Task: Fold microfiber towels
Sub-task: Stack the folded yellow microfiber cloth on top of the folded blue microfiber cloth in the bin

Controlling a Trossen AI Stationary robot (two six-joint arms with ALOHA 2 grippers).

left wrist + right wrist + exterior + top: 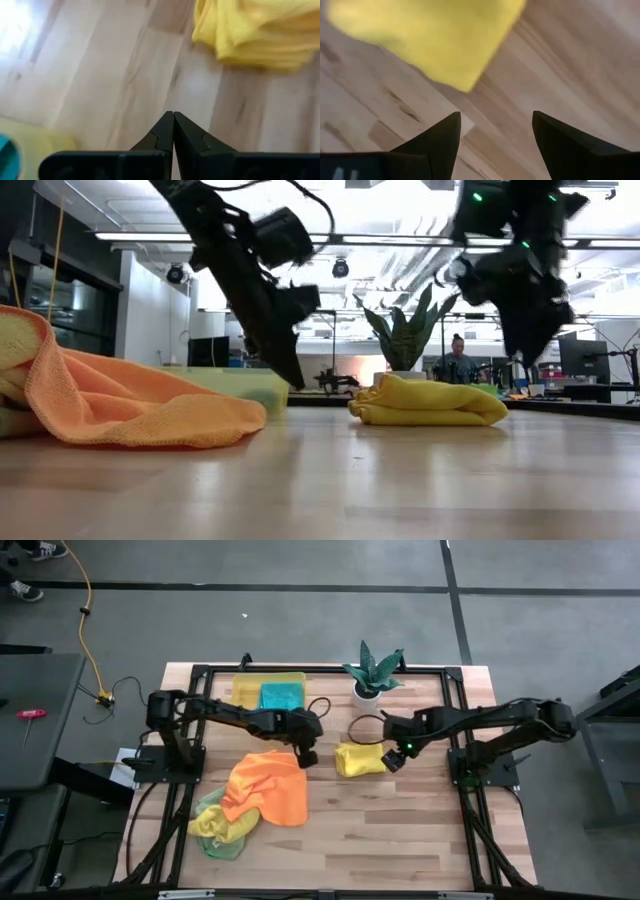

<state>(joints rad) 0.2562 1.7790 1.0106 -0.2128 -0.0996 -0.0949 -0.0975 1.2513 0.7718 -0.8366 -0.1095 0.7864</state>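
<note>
On the wooden table [400,830], near the middle, lies a folded yellow towel [358,759]. It is a small, neat bundle. The right gripper [396,760] hangs just beside the towel's right edge, a little above the wood. Its two dark fingers [437,142] stand wide apart and hold nothing. The towel lies free, with no finger on it.

The left gripper [307,756] is near the middle of the table too, between the orange towel [267,786] and the folded yellow one. Its fingers [162,135] are pressed tight together with nothing between them.

The orange towel lies spread and rumpled on the left half of the table. It rests partly on top of a crumpled heap, where a light green towel [222,840] and another yellow towel [212,824] peek out at the near left.

At the far side of the table sits a yellow bin [245,692]. A teal blue towel [281,696] lies folded inside it. A potted plant [372,670] stands to the right of the bin.
</note>
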